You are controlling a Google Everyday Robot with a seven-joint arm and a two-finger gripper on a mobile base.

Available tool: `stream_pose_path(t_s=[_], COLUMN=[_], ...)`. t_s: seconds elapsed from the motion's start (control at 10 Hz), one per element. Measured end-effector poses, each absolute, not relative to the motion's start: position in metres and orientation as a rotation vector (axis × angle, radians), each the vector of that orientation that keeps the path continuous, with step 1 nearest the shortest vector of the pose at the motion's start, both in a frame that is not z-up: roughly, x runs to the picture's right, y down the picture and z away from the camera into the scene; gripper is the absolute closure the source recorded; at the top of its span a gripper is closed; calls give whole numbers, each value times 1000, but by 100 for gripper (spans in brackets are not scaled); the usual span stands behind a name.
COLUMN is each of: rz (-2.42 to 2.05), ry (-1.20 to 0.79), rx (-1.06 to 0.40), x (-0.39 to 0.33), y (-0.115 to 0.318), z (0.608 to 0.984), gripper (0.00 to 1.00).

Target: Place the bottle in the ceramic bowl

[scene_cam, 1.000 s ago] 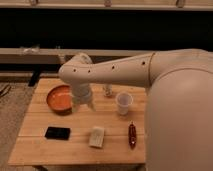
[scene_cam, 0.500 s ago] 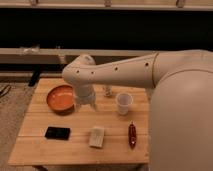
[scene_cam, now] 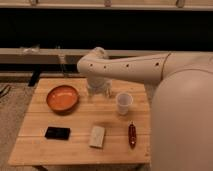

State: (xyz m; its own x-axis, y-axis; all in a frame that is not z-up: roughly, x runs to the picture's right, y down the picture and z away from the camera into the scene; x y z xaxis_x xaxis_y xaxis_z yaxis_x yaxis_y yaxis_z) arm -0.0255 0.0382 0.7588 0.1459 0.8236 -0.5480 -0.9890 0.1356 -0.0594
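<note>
The ceramic bowl [scene_cam: 63,98] is orange-red with a darker rim and sits empty on the left of the wooden table [scene_cam: 75,150]. My gripper [scene_cam: 98,90] hangs from the white arm at the table's back middle, just right of the bowl. A slim pale shape at the gripper's right edge [scene_cam: 106,90] looks like the bottle. It stands upright on the table and is partly hidden by the gripper. I cannot tell whether the gripper touches it.
A white plastic cup [scene_cam: 123,102] stands right of the gripper. A dark red elongated object [scene_cam: 132,135], a pale flat block [scene_cam: 97,136] and a black flat device [scene_cam: 57,133] lie along the front. My arm's bulk fills the right side.
The arm and gripper have shifted a little to the right, away from the bowl and toward the bottle. The things on the table have not moved.
</note>
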Motion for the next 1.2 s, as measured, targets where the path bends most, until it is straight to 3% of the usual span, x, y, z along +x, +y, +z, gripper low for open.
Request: stream_pose_path(t_s=[0.6, 1.2], rz=[1212, 1175], ry=[341, 236], rx=[-443, -525], x=[30, 41], y=[-9, -9], z=[822, 857], gripper=[35, 35])
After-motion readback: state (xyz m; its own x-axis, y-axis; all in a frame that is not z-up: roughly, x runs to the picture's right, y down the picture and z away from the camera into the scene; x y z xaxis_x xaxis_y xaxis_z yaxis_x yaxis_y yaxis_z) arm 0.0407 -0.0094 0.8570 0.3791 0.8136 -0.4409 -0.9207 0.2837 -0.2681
